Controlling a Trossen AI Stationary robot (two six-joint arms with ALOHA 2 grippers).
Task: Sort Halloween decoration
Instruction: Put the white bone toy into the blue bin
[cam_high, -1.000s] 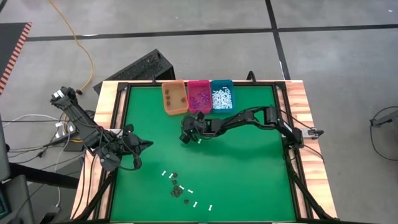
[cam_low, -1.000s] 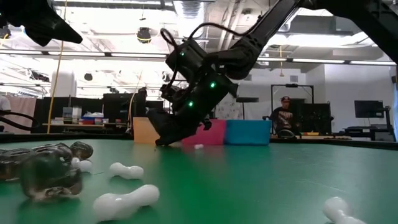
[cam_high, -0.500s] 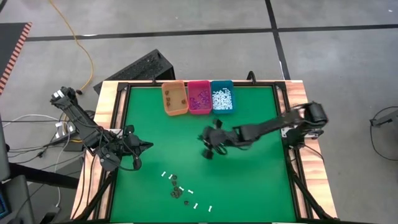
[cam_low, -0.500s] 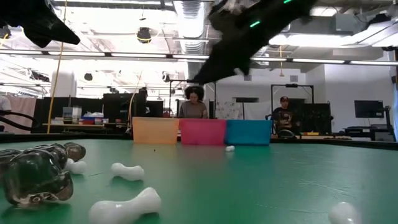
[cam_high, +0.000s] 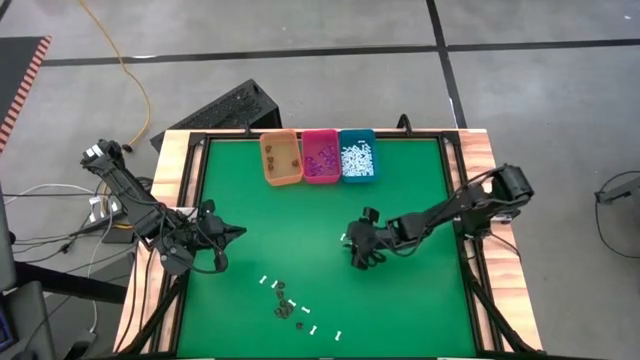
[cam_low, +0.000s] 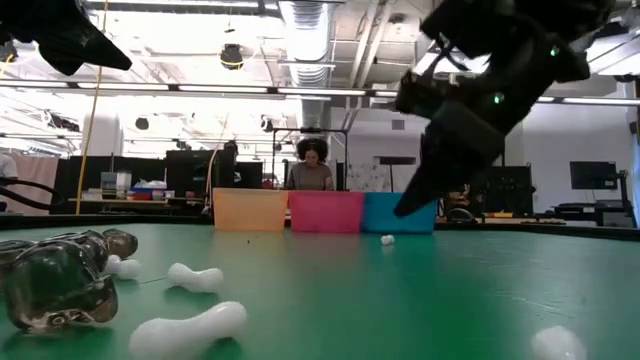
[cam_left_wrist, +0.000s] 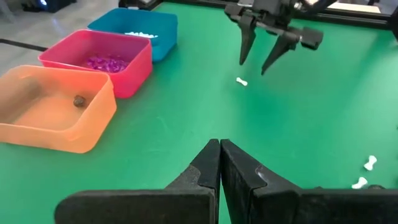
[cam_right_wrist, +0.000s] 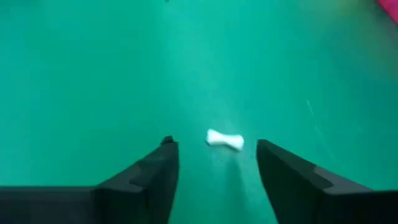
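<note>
We see one white bone (cam_right_wrist: 224, 140) lying alone on the green mat (cam_high: 420, 300), just ahead of our right claw (cam_right_wrist: 214, 163) and centred between its spread, empty fingers, long axis running across the gap from finger to finger. Our right arm is far nearer; the left claw (cam_left_wrist: 220, 163) waits shut at the left edge. The other pieces (cam_high: 290, 305) lie scattered well off, the bins (cam_high: 318, 157) farther beyond.

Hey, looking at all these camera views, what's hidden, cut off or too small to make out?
- High view: the scattered dark pieces are too small to make out their exact shape.
- Low view: the bin walls hide what the orange bin, pink bin and teal bin hold.
- Low view: the dark piece is cut off by the picture's edge.
- Right wrist view: only one white bone shows.
</note>
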